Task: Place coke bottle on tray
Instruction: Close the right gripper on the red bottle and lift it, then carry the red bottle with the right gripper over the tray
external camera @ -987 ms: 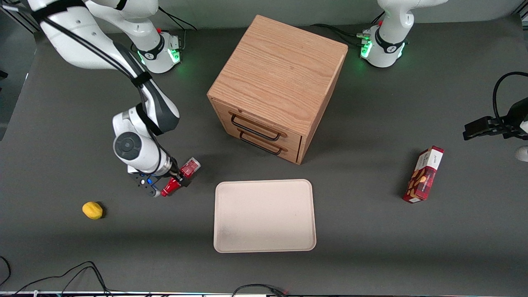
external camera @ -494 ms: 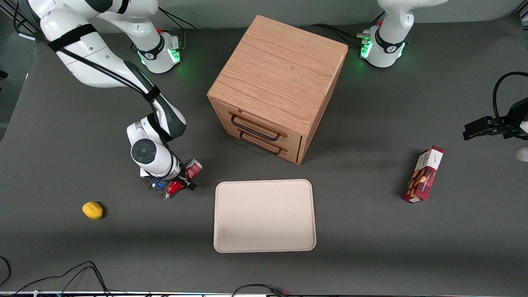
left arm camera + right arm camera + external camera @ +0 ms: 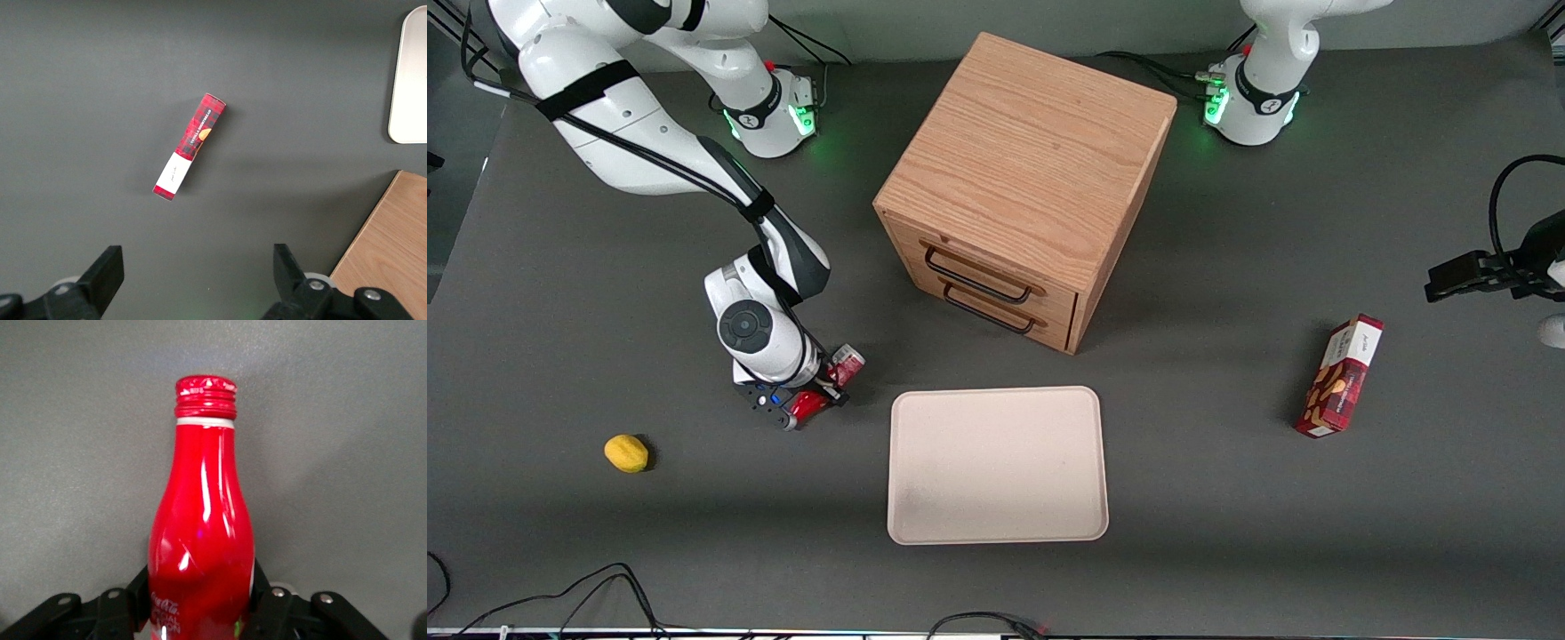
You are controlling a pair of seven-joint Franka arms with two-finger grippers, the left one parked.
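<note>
The coke bottle [image 3: 809, 404] is red with a red cap and a silvery base end [image 3: 847, 362]. My right gripper [image 3: 819, 389] is shut on its body and holds it as it lies on the table. In the right wrist view the bottle [image 3: 203, 513] fills the space between the black fingers [image 3: 135, 588], cap pointing away from the gripper [image 3: 200, 595]. The beige tray [image 3: 996, 462] lies flat beside the gripper, toward the parked arm's end, with a small gap between them. The tray holds nothing.
A wooden drawer cabinet [image 3: 1018, 178] stands farther from the camera than the tray. A yellow lemon-like fruit [image 3: 626, 452] lies toward the working arm's end. A red snack box [image 3: 1341, 375] lies toward the parked arm's end, and shows in the left wrist view [image 3: 190, 146].
My gripper has come down and shut on the bottle. The bottle still lies flat, more hidden by the gripper. The last half second shows almost no motion.
</note>
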